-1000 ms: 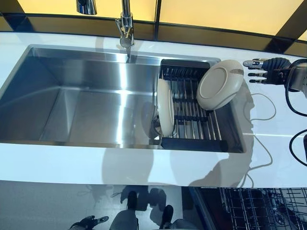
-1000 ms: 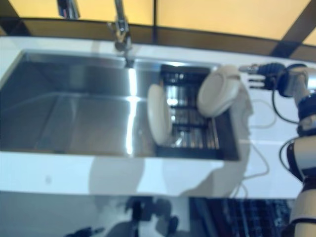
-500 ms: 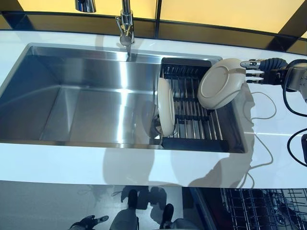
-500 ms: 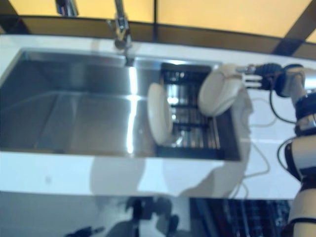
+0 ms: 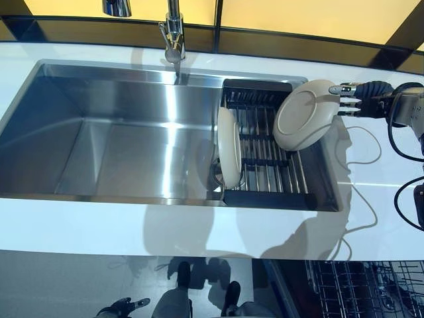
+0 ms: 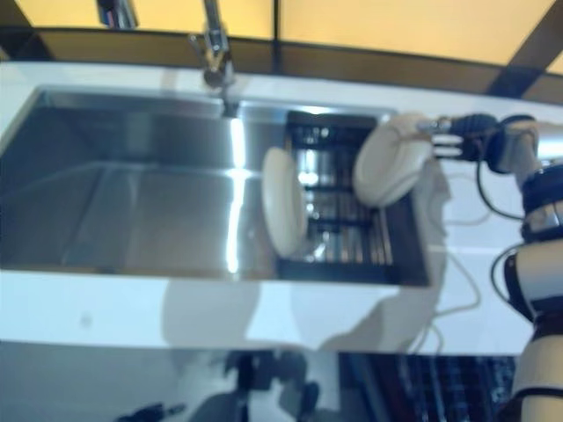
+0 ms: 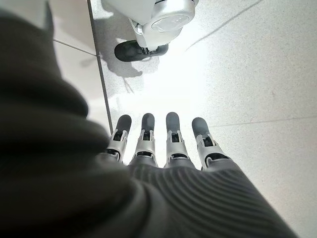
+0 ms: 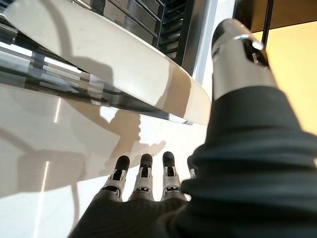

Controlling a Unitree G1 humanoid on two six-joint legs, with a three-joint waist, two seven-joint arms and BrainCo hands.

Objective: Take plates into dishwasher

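Dishwasher rack (image 5: 361, 288) open below counter; your left hand (image 7: 168, 148) idle, fingers straight. Tilted plate (image 5: 305, 114) leans in sink drying rack (image 5: 265, 159), right hand (image 5: 361, 98) spread, fingertips at its rim, reach w/ right

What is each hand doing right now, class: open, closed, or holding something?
Left hand: open, fingers straight, hanging over the floor, holding nothing.
Right hand: open, fingers straight at the rim of the tilted plate, not gripping it.
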